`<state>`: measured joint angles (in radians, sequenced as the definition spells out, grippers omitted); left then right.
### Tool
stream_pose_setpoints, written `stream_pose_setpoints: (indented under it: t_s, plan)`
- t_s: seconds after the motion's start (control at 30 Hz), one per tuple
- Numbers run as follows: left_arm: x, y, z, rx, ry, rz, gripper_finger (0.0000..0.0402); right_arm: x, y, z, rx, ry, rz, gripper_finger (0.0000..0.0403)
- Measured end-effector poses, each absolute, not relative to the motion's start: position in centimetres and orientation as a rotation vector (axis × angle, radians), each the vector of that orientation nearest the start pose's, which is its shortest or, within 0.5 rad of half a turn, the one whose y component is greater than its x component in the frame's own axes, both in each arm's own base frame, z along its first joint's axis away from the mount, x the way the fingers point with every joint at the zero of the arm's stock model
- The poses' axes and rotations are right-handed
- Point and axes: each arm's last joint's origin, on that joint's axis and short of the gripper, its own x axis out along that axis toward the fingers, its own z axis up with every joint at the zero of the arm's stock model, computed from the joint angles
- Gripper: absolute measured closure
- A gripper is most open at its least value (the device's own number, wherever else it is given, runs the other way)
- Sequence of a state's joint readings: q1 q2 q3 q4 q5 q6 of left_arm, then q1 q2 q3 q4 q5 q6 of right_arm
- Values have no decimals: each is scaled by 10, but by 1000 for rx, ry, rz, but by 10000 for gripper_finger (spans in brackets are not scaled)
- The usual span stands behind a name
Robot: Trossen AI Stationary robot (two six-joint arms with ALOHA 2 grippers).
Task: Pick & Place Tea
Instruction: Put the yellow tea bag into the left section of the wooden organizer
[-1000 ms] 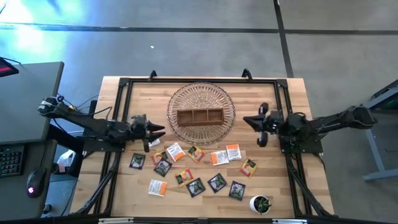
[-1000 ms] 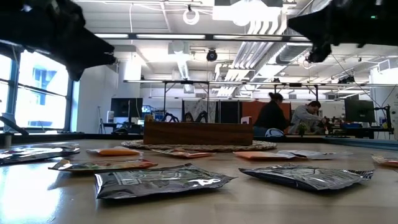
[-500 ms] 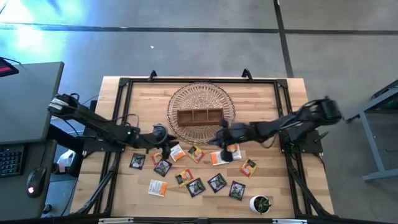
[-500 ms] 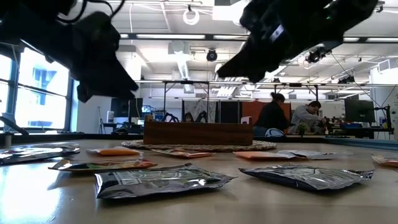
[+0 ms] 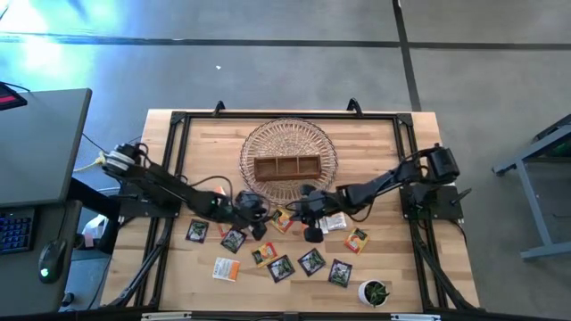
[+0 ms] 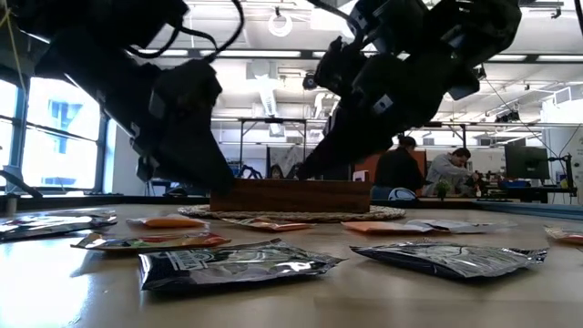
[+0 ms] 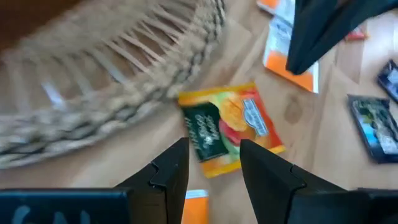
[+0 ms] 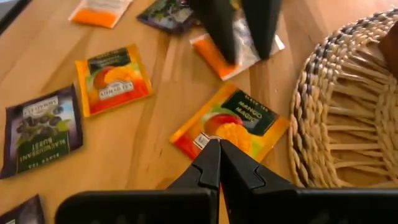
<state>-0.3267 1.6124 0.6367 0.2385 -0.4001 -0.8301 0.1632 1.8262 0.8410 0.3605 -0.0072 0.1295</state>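
at the high view's centre, both grippers have swung in over one mango sachet (image 5: 282, 219) beside the mat (image 5: 259, 143). left gripper (image 5: 256, 214) is spread, right gripper (image 5: 305, 209) pressed together; a pick looks imminent.

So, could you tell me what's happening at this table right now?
Both dark robot arms have reached to the middle of the wooden table, just in front of the round woven wicker mat that carries the brown three-compartment wooden tray. The left gripper, open, and the right gripper, shut, both point at the same yellow-red mango tea sachet, which lies flat beside the mat's edge. Neither holds anything. The other sachets lie scattered on the table, and the tray's compartments look empty.
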Motion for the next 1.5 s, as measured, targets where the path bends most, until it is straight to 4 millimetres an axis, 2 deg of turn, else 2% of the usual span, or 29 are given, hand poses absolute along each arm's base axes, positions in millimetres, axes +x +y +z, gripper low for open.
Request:
stream_pose_setpoints:
  t_s: [0.2,0.43,0.83,1.03,1.13,1.27,1.37,1.5]
  plan:
    - [285,-85,123,-531,645,375,260,347,58,122,101,656,112,403]
    - [285,-80,121,-587,648,428,260,349,61,97,118,704,120,403]
    - [288,-66,119,-643,701,415,260,351,61,93,122,697,132,403]
    - [289,-64,119,-658,713,400,260,354,63,107,92,608,188,403]
    - [289,-65,119,-672,712,403,260,356,62,111,58,570,143,403]
    - [289,-65,119,-676,712,404,260,356,59,103,56,592,69,403]
    - [289,-65,119,-677,713,403,260,357,58,89,62,622,63,403]
    - [288,-65,119,-681,723,395,260,358,57,80,72,640,76,403]
